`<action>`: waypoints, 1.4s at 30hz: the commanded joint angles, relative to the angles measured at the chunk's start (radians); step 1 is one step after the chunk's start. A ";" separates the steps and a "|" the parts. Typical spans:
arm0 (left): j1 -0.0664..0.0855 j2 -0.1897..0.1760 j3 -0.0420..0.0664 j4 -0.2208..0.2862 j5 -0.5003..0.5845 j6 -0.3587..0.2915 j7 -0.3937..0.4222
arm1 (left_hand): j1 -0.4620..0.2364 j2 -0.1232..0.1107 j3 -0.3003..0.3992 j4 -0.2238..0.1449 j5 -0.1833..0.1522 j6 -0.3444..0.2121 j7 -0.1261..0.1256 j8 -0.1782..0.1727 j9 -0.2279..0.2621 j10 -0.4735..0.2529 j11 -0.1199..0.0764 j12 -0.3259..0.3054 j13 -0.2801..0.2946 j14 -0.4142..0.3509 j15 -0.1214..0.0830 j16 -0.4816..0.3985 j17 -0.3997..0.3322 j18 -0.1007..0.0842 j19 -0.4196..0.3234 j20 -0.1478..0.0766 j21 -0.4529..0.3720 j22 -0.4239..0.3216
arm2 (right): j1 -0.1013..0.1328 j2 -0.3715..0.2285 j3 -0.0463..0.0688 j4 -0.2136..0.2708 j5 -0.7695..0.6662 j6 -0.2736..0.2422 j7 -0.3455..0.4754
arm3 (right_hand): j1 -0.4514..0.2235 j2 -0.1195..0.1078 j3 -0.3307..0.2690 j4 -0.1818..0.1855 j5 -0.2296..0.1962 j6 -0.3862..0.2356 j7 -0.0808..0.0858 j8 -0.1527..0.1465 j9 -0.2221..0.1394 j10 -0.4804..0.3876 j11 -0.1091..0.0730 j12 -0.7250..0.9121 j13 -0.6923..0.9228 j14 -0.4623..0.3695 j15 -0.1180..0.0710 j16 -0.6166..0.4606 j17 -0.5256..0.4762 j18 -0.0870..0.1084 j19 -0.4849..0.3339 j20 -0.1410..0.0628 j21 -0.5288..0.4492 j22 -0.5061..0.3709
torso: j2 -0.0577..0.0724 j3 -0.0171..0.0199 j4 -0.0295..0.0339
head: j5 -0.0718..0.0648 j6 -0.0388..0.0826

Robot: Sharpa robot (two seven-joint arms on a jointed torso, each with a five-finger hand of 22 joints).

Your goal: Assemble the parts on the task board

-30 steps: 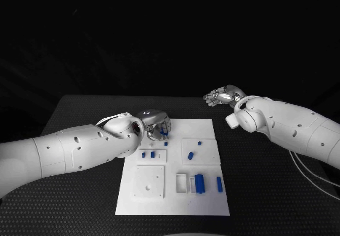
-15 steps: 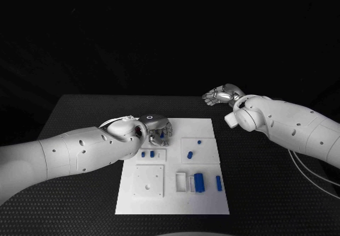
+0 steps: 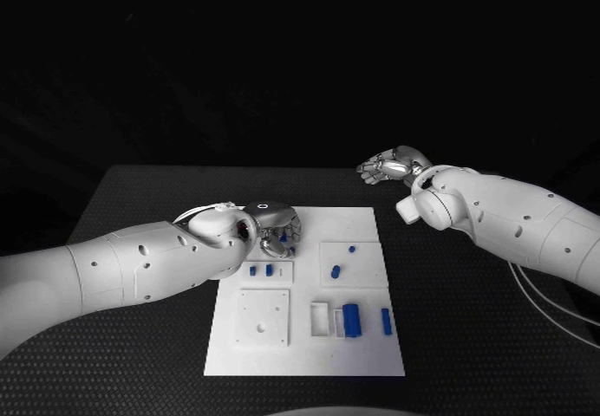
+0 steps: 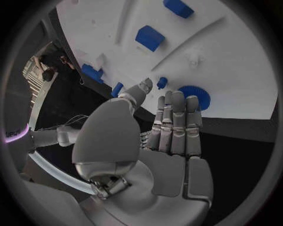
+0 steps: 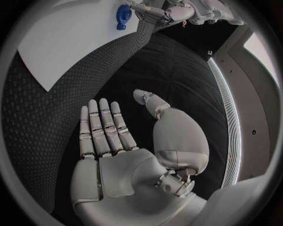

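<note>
The white task board (image 3: 362, 351) lies in the middle of the black table. My left hand (image 3: 277, 232) hovers low over the board's far left corner, fingers straight, holding nothing. Just past its fingertips (image 4: 177, 101) a blue gear (image 4: 195, 97) lies flat on the board, with a small blue peg (image 4: 162, 82) beside the thumb. The same gear (image 5: 123, 13) appears in the right wrist view beside the left hand's fingers (image 5: 154, 12). My right hand (image 3: 390, 165) is raised off the board at the table's far right, palm bare (image 5: 127, 160), fingers spread.
Two short blue pegs (image 3: 262, 271) stand in a left block. Blue pieces (image 3: 335, 274) sit on the right plate, and longer blue bars (image 3: 353, 321) lie near the front right. Bare black table (image 3: 138, 260) surrounds the board.
My left hand has sunk lower and drawn slightly nearer over the board's far left corner, now covering most of the blue gear. The right hand has barely moved.
</note>
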 commanded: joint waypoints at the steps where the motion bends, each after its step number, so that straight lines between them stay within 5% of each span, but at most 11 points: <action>1: -0.003 0.006 0.001 -0.007 -0.009 0.026 0.007 | 0.015 0.019 0.014 -0.016 0.008 0.004 0.001 0.006 -0.003 -0.002 0.003 -0.010 -0.004 -0.010 0.000 0.001 -0.001 0.015 -0.004 -0.012 0.005 0.023 | 0.000 0.001 0.000 0.002 -0.002 0.012 0.012 | -0.005 0.000 -0.005 -0.002 0.004 -0.008 0.009 0.005 -0.002 -0.002 0.002 0.000 -0.001 -0.005 0.000 0.006 -0.001 -0.012 -0.005 0.004 -0.006 0.001 | 0.000 -0.0007 -0.0008 | 0.002 0.000; 19: -0.025 0.021 0.001 -0.040 -0.006 0.032 0.024 | 0.018 0.074 0.056 -0.072 0.014 0.042 -0.003 0.034 -0.012 0.051 -0.012 0.004 0.003 0.003 -0.014 0.028 -0.002 0.009 -0.008 -0.020 0.022 0.021 | 0.000 -0.003 0.000 0.010 -0.003 0.011 0.011 | -0.005 0.000 -0.005 -0.002 0.004 -0.008 0.009 0.005 -0.002 -0.002 0.002 0.000 -0.001 -0.005 0.000 0.007 -0.002 -0.012 -0.004 0.004 -0.007 0.002 | 0.001 -0.0005 -0.0009 | -0.004 -0.007; 37: -0.026 0.022 0.001 -0.039 -0.009 0.082 0.021 | -0.003 0.089 0.066 -0.080 0.012 0.062 -0.008 0.045 -0.016 0.070 -0.019 0.005 0.004 0.011 -0.020 0.038 -0.004 0.005 -0.008 -0.026 0.025 0.021 | 0.000 -0.002 0.000 0.011 -0.004 0.011 0.011 | -0.005 0.000 -0.005 -0.002 0.004 -0.008 0.008 0.005 -0.002 -0.002 0.002 0.000 -0.001 -0.005 0.000 0.007 -0.002 -0.011 -0.004 0.004 -0.008 0.002 | 0.000 0.0005 -0.0003 | -0.004 -0.009; 42: -0.027 0.022 0.001 -0.042 -0.009 0.060 0.021 | -0.006 0.115 0.076 -0.089 0.016 0.104 -0.019 0.066 -0.013 0.111 -0.031 0.017 0.010 0.028 -0.031 0.047 -0.006 0.002 -0.007 -0.033 0.029 0.021 | 0.000 -0.002 0.000 0.011 -0.004 0.010 0.011 | -0.005 0.000 -0.005 -0.002 0.004 -0.008 0.008 0.005 -0.002 -0.002 0.002 0.000 -0.001 -0.005 0.000 0.007 -0.002 -0.011 -0.004 0.004 -0.008 0.002 | 0.000 0.0002 -0.0008 | -0.003 -0.008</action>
